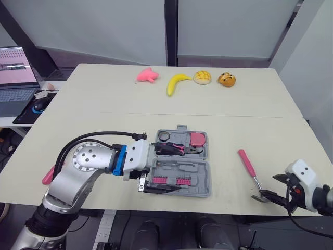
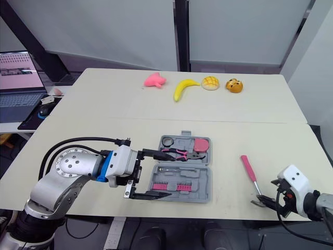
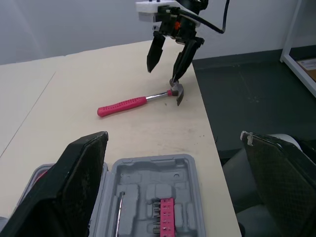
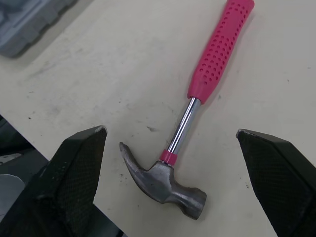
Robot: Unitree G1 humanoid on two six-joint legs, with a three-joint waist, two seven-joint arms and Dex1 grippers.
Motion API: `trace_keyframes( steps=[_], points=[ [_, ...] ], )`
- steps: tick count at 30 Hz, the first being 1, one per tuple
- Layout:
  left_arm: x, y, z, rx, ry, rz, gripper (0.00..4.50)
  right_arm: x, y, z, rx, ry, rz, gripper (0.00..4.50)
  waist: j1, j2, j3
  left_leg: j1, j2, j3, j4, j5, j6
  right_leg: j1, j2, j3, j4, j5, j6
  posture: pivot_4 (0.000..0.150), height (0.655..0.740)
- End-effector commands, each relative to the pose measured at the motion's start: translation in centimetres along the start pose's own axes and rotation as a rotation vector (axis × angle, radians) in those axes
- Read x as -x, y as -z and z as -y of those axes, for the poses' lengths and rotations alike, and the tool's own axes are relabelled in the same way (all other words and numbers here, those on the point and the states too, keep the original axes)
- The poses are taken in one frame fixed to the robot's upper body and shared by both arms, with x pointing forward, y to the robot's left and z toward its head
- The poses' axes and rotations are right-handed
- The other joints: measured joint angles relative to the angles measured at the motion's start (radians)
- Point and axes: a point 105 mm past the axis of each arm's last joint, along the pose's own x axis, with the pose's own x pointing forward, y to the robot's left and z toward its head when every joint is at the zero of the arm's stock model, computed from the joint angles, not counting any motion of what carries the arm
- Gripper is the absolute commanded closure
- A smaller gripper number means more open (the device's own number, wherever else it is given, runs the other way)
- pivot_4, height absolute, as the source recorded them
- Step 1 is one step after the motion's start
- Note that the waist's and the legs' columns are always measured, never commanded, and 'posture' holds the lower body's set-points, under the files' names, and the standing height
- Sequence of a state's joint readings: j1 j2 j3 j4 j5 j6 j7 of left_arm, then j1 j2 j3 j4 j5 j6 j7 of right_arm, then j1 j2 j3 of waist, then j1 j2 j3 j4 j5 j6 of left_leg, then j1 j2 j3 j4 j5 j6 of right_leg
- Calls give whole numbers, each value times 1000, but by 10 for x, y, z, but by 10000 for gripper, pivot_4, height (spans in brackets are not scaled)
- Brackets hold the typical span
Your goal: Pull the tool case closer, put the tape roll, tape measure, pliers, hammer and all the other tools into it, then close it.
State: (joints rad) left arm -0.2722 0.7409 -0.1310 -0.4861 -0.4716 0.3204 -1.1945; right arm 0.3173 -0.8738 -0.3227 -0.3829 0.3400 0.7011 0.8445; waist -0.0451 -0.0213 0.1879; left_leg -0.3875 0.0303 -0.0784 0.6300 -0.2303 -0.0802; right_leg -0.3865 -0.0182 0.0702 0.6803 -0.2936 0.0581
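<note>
Pink hammer (image 4: 196, 94): on worktop (image 1: 104, 130), outside case (image 1: 200, 169).
Right hand (image 4: 170, 132): released, straddling hammer head.
Left hand (image 3: 173, 136): released, at case.
Next: clench on hammer, lift.

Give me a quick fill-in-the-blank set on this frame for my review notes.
The tool case stands ____. The hammer lies on the robot's ____ side of it. The open right gripper hovers at the hammer's steel ____, not its pink handle.
Missing: open; right; head.
</note>
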Motion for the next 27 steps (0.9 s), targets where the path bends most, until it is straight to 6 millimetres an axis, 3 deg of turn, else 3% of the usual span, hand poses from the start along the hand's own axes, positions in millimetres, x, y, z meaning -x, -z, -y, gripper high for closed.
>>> trace_keyframes(
  steps=[1,10,17,20,24,27],
  points=[
    [-4,-8,5,-35,12,17,68,-9,-2,12,-1,94,10,0,0,0,0,0,0,0,0,0,0,0,0,0,0,0,0,1500,7400],
    [-6,-8,3,-48,1,3,68,-31,12,11,-72,114,12,0,4,0,0,0,0,0,0,0,0,0,0,0,0,0,0,1500,7400],
    [-9,-9,4,-47,8,4,68,-37,31,11,-44,127,-24,0,4,0,0,0,0,0,0,0,0,0,0,0,0,0,0,1500,7400],
    [-9,-8,4,-49,11,2,0,-39,35,8,-55,122,-22,6380,4,0,0,0,0,0,0,0,0,0,0,0,0,0,0,1500,7400],
    [-8,-8,3,-51,9,-1,0,-39,36,4,-56,116,-17,19981,4,0,0,1,0,0,0,0,0,1,0,0,0,0,0,1500,7400],
    [-8,-6,3,-58,8,-6,0,-39,37,-1,-39,107,-19,25909,5,-1,0,1,0,0,0,0,0,1,0,0,0,0,0,1500,7400]
  ],
)
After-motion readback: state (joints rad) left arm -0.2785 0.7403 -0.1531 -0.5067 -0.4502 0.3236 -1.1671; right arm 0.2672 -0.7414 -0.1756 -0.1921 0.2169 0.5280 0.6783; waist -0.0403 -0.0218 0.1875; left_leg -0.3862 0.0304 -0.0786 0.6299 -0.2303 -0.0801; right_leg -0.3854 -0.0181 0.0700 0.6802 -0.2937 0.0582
